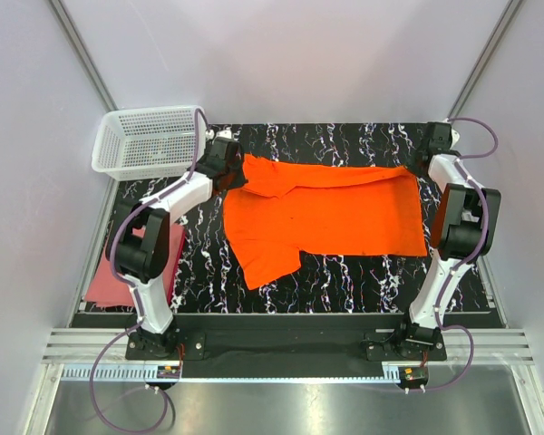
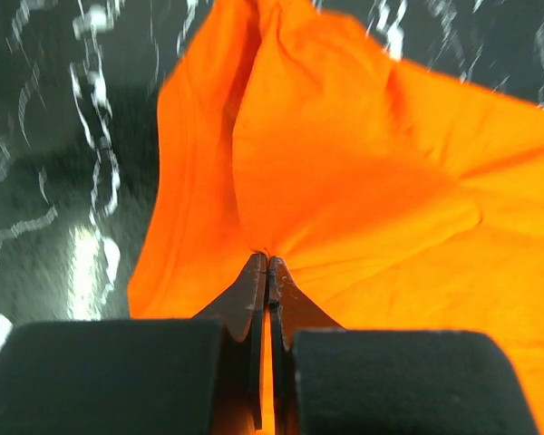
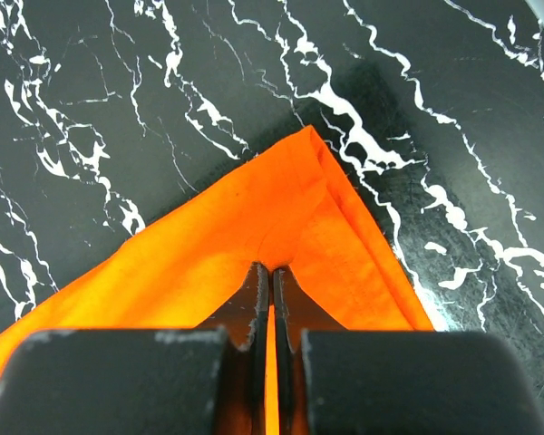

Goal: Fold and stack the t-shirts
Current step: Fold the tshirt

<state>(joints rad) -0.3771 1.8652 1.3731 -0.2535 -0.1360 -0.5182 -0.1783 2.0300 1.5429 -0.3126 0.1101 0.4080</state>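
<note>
Pinched tight: the left gripper (image 2: 268,258) and right gripper (image 3: 270,270) each clamp an upper corner of the orange t-shirt (image 1: 326,213). It looks like the first fold. Next, both should carry that edge evenly toward the frame's bottom.

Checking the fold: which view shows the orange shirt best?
The top view: only it shows nearly the whole orange shirt. The left wrist view shows just bunched cloth at the left gripper; the right wrist view just a corner pinched by the right gripper.
</note>
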